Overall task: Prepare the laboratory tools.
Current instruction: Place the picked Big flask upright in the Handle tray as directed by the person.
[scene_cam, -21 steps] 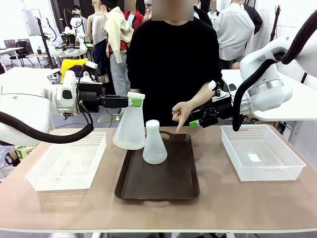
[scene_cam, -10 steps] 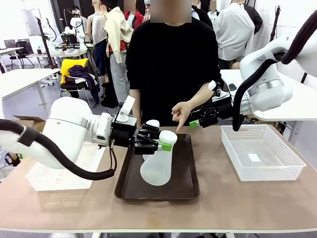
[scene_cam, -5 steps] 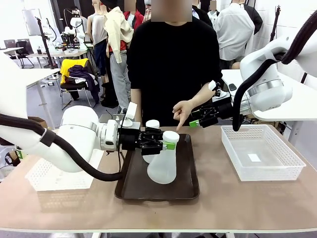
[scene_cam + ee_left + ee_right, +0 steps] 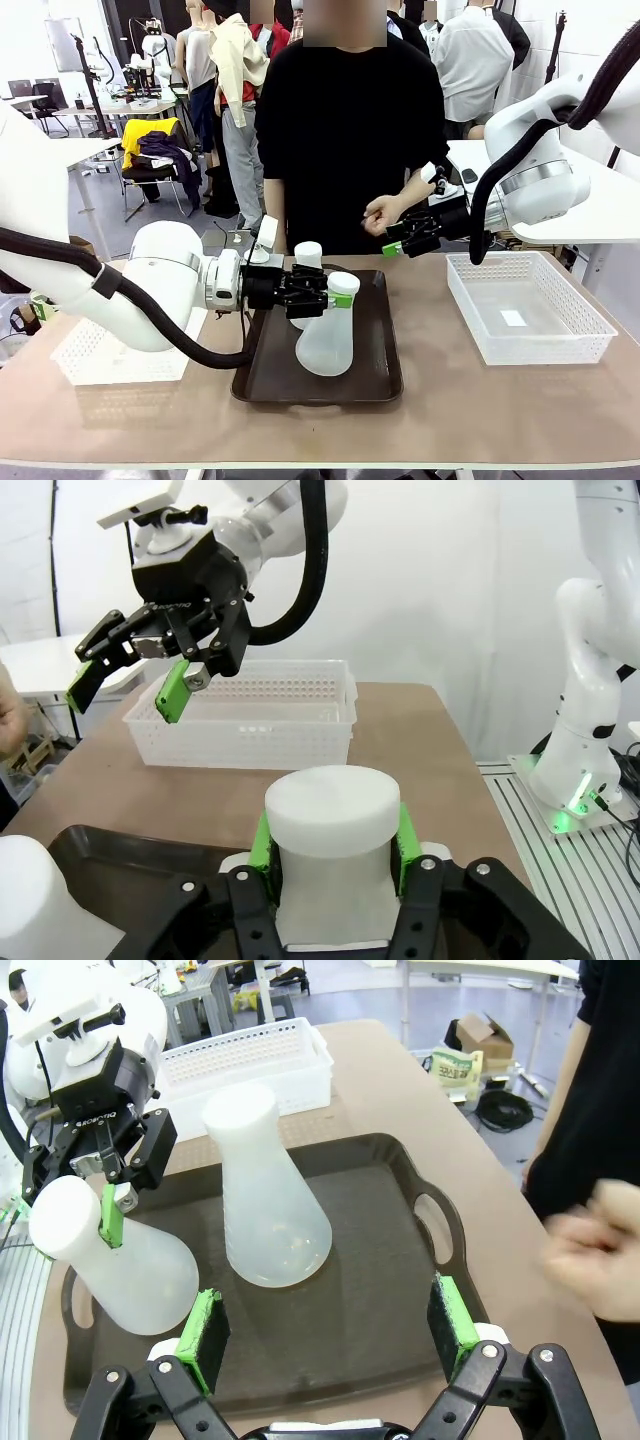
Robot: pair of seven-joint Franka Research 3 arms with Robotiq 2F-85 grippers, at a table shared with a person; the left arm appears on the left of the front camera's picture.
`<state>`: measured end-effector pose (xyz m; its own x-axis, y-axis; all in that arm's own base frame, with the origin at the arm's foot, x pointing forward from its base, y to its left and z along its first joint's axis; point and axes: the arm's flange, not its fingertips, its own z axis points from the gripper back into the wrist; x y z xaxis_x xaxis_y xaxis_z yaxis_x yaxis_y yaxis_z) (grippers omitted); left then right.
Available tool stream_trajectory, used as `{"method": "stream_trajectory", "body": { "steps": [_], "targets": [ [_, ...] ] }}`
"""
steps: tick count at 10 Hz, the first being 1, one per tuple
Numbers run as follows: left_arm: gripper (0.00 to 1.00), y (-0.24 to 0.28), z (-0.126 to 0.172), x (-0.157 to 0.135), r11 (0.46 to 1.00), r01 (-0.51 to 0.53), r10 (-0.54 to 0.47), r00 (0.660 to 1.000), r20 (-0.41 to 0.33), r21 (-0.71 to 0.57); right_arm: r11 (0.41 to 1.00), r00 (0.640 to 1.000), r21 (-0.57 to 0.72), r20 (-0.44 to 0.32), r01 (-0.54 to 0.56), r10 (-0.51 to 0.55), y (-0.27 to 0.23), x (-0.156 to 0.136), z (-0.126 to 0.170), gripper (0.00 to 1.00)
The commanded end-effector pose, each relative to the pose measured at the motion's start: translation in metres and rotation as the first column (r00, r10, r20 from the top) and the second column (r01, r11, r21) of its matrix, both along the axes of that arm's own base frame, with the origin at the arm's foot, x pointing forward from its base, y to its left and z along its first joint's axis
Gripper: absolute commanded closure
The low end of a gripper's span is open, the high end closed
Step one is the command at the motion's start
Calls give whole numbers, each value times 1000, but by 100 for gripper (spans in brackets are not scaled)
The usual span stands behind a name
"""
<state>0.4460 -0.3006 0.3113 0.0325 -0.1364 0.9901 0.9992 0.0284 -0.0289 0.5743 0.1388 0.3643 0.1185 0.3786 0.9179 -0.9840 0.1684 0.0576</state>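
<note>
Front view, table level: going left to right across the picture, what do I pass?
Left mesh basket → left gripper shut on the near flask standing on the brown tray → right gripper, open, above the table → right mesh basket.

Tray (image 4: 370, 385): dark brown, handled, mid-table.
Right basket (image 4: 528, 320): white mesh, well right of the tray, a small white slip on its floor.
Left basket (image 4: 85, 360): white mesh, left of the tray.
Table (image 4: 470, 410): tan top.

Two flasks (image 4: 265, 1200) on brown tray (image 4: 400, 1260), left tool (image 4: 105, 1195) gripping one.
</note>
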Motion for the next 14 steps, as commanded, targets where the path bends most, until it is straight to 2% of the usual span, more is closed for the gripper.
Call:
{"method": "stream_trajectory", "body": {
  "steps": [1, 2, 4, 9, 13, 14],
  "targets": [
    [14, -4, 5, -1, 1000, -13, 13, 1000, 3, 11, 1000, 1000, -4, -2, -4, 4, 0, 0, -1, 0],
    [0, -4, 4, -1, 999, 14, -14, 1000, -5, 35, 1000, 1000, -4, -2, -4, 4, 0, 0, -1, 0],
    [0, -2, 4, -1, 997, 31, -31, 999, -8, 69, 1000, 1000, -4, -2, -4, 4, 0, 0, -1, 0],
    [0, 21, 3, -4, 993, -10, 12, 1000, -15, 114, 1000, 1000, -4, -2, -4, 4, 0, 0, -1, 0],
    [0, 30, -3, -7, 992, -19, 29, 996, -83, 124, 1000, 1000, -4, -2, -4, 4, 0, 0, -1, 0],
    [0, 27, -5, -3, 994, -20, 24, 999, -38, 104, 1000, 1000, -4, -2, -4, 4, 0, 0, -1, 0]
  ]
}}
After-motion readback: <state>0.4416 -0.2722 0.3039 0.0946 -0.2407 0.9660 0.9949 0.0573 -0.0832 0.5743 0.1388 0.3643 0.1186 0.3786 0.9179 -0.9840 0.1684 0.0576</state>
